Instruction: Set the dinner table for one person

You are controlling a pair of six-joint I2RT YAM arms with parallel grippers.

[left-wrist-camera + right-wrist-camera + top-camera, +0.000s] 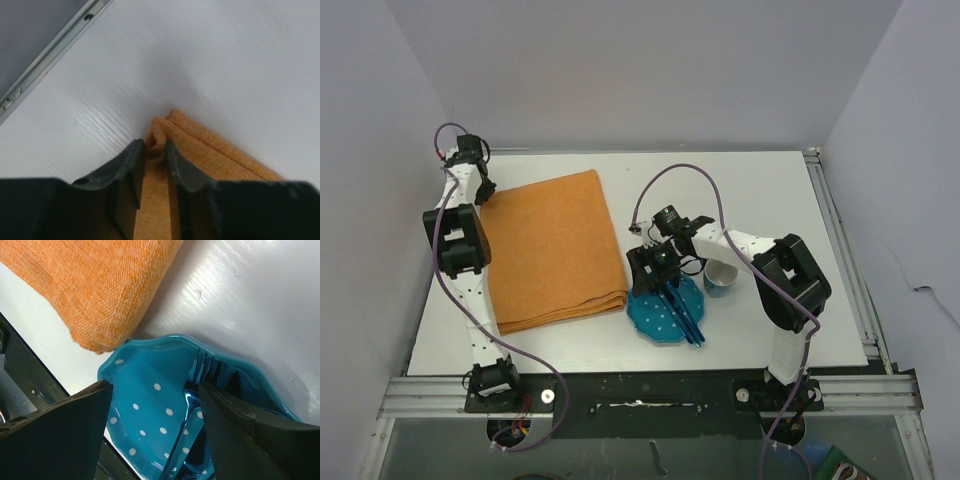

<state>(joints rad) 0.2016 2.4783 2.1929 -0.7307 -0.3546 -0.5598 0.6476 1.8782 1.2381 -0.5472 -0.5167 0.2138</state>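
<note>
Top view: table (760, 200) spans the frame; cloth (550, 250) lies folded at 9 o'clock, plate (650, 318) with cutlery (686, 318) and cup (720, 282) bunched near 5, so nothing is laid out yet, I judge. Left wrist: left gripper (156, 147) pinches the cloth's corner. Right wrist: right gripper (155, 387) gapes empty over the plate, cloth just beside its rim at 11
</note>
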